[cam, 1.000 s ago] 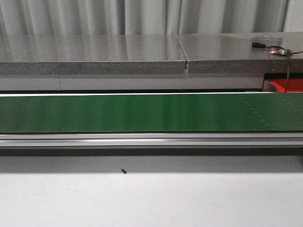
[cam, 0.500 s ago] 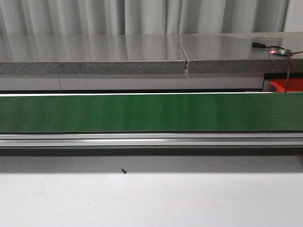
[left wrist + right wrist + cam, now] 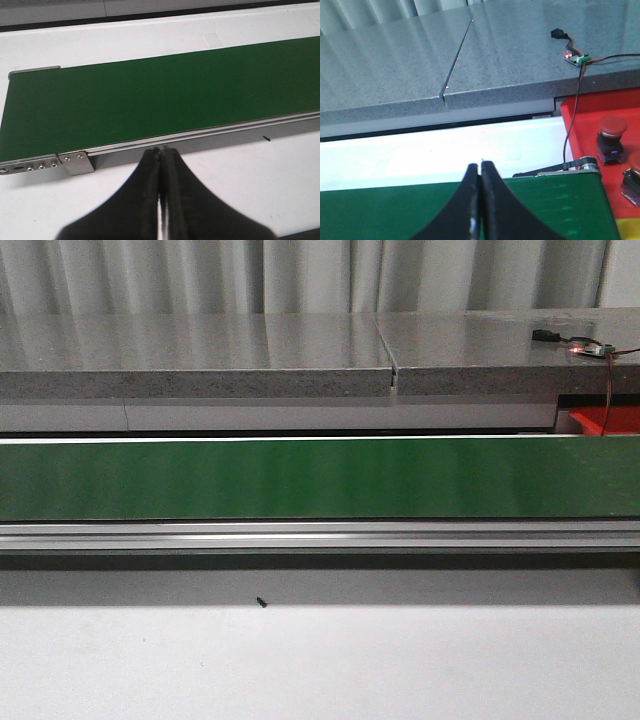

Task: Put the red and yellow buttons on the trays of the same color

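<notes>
The conveyor belt [image 3: 320, 478] is plain deep green, edged by a silver metal rail [image 3: 320, 536]. The table [image 3: 320, 665] is white. The speckled grey countertop [image 3: 200, 355] sits behind. The tray [image 3: 600, 120] is red, holding a button [image 3: 611, 135] with a dark red cap and black body. Both grippers' fingers [image 3: 150, 200] are black.

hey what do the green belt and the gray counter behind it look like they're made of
The green belt looks like smooth rubber or PVC with a slight sheen: light streaks run across it. The gray counter looks like polished speckled stone or a composite, since it reflects the curtain and shows grainy flecks along its edge. Neither can be confirmed from sight alone.
</notes>
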Robot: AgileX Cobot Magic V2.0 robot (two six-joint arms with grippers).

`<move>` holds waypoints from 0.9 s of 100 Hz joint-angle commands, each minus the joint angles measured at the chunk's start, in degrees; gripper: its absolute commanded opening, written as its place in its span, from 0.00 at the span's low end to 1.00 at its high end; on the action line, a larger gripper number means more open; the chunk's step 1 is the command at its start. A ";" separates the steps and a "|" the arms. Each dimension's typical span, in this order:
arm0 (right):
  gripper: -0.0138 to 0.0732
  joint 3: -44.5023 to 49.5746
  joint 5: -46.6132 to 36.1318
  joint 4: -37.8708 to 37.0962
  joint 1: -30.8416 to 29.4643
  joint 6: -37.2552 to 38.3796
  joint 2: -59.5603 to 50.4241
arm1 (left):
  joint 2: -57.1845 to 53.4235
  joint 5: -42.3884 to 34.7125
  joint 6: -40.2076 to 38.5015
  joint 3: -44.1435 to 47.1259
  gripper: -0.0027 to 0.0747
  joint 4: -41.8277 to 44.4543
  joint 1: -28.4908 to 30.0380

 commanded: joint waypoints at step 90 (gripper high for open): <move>0.09 4.25 -0.87 -12.87 0.06 8.92 -17.35 | 0.09 -3.46 -0.47 -1.39 0.01 -0.98 -0.37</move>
